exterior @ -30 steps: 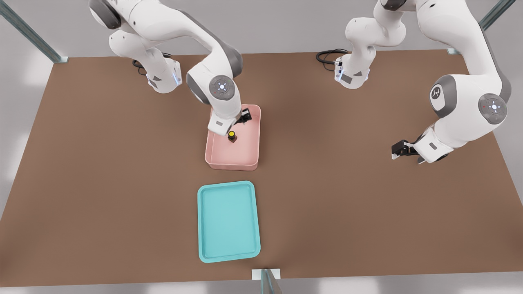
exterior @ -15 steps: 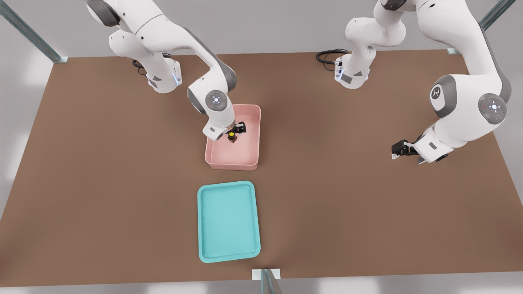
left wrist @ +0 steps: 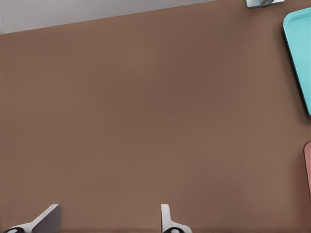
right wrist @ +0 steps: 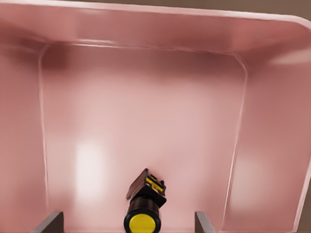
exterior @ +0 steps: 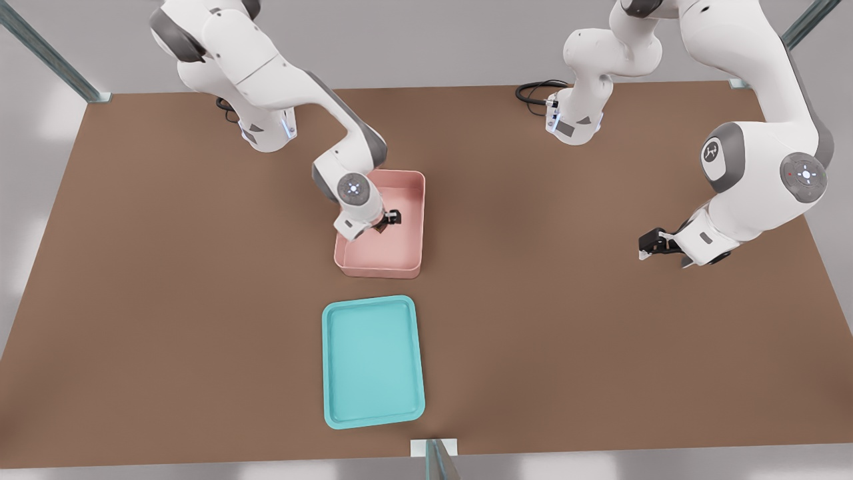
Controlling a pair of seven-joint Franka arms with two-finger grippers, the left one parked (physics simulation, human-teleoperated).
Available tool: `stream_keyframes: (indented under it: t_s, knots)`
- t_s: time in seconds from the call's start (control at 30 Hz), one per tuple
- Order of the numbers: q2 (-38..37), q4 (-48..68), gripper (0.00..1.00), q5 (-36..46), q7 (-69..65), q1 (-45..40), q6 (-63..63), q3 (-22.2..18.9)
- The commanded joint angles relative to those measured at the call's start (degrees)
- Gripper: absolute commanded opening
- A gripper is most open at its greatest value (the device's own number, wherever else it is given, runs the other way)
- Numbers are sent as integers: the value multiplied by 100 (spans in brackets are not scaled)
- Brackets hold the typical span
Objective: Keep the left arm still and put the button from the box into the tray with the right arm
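A teal tray lies nearest on the brown table. Just beyond it, apart, stands the pink box. The right arm reaches down into the box. In the right wrist view the gripper is spread wide, its fingertips either side of the button, not touching it. The button stands on the box floor, yellow cap up. Compared with half a second ago, the gripper has dropped lower, and the wrist now hides the cap in the front view.

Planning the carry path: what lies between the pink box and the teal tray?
Only bare brown table, per the front view. The gripper is down in the box, fingers open around the button; tray empty.
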Motion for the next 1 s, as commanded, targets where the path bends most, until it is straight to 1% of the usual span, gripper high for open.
stream_keyframes:
  t_s: [0.0, 0.2, 0.43, 0.57, 0.67, 0.83, 0.97]
  knots:
    - [81, -3, 100, 15, -91, 7, 61, 22]
    - [319, -12, 100, 24, -214, -10, 61, 22]
    - [372, -100, 100, 15, -214, 7, 53, 110]
    - [407, -91, 90, 15, -222, -2, 61, 136]
    - [486, -82, 87, 15, -266, -19, 88, 136]
    - [486, -65, 71, 15, -381, -46, 79, 136]
    - [486, -56, 55, 15, -381, -37, 79, 136]
